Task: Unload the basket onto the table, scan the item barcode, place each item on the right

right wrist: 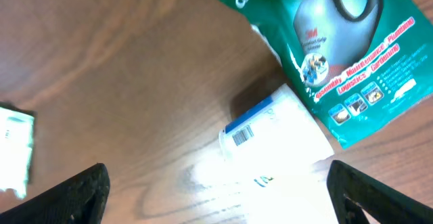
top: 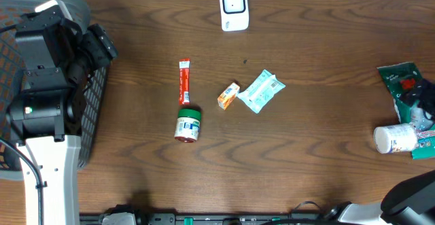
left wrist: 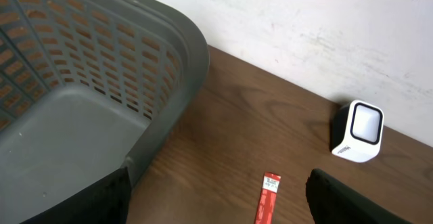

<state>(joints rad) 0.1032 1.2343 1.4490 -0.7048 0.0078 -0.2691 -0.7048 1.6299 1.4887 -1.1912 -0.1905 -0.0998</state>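
Black and bulky, the left arm (top: 47, 68) was folded over the rim of a grey plastic laundry basket (left wrist: 81, 82), its wrist tipped down toward the wooden table (top: 306, 157). The right arm (top: 410, 196) came in along the table's right edge, its wrist pointing almost straight down.

Ahead of the left gripper (left wrist: 216, 183) and off to its right stood the white barcode scanner (left wrist: 358, 130), upright against the wall. A red stick packet (left wrist: 269, 195) lay just ahead of that hand, between the lines of its two fingers. Farther toward the right hand, well apart from both, lay a green-lidded jar (top: 188, 124) on its side, a small orange box (top: 229, 96) and a pale teal packet (top: 262, 90).

The left gripper's fingers (left wrist: 101, 197) stood wide apart, holding and touching nothing. The right gripper (right wrist: 216, 187) was spread just as wide. Under it, between its fingers (right wrist: 81, 190), a white bottle (right wrist: 277, 149) lay on its side with the barcode label facing up. Neither finger touched the bottle. A green glove pouch (right wrist: 338, 55) lay just beyond the bottle, touching it.
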